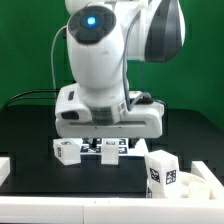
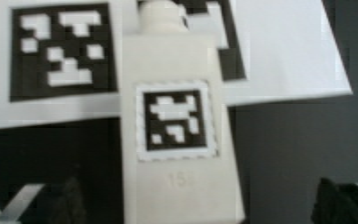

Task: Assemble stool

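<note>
In the wrist view a white stool leg (image 2: 176,130) with a square tag lies lengthwise between my fingers. My gripper (image 2: 197,206) is open. The dark fingertips (image 2: 48,204) stand well apart on either side of the leg, with gaps to it. In the exterior view the gripper (image 1: 97,147) is low over the black table, among small white tagged pieces (image 1: 68,150). Another white tagged leg (image 1: 160,170) stands upright towards the exterior view's right. A further white part (image 1: 205,185) lies beside it. I cannot tell whether that part is the seat.
The marker board (image 2: 60,50) with its black-and-white tags lies flat just beyond the leg's far end. A white rim (image 1: 5,170) runs along the table's edge at the exterior view's left and front. The big robot body (image 1: 100,60) fills the middle of the exterior view.
</note>
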